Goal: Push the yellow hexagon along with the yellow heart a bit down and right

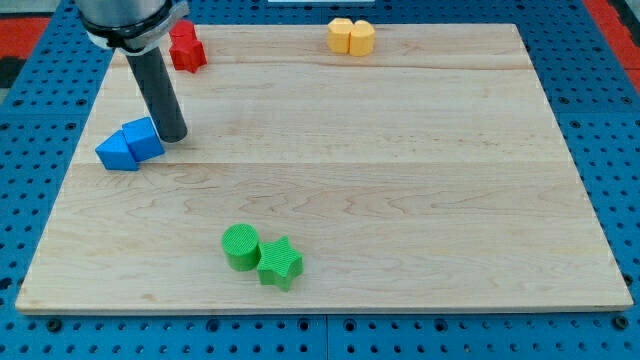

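**Block Positions and Tip Location**

Nearest the table's bottom edge, left of centre, a green cylinder [240, 247] and a green star [280, 263] touch each other, the star to the view's right.

At the top edge, right of centre, two yellow blocks stand pressed together. The left one, the yellow hexagon [341, 35], has an outline that is hard to confirm at this size. The right one, the yellow heart [362, 37], shows a rounded outline. Both are well apart from every other block.

Near the left edge, two blue blocks [130, 145] touch; their exact shapes cannot be made out, though both look wedge-like or angular.

My tip [172, 135] rests on the table [400, 180], just beside the right-hand blue block; contact cannot be confirmed. The arm's upper part is cut off by the view's top.

Close to the top-left corner, a red block [186, 46] is partly hidden behind the arm, shape unclear.

Pincer state: cannot tell, since the arm carries only the rod.
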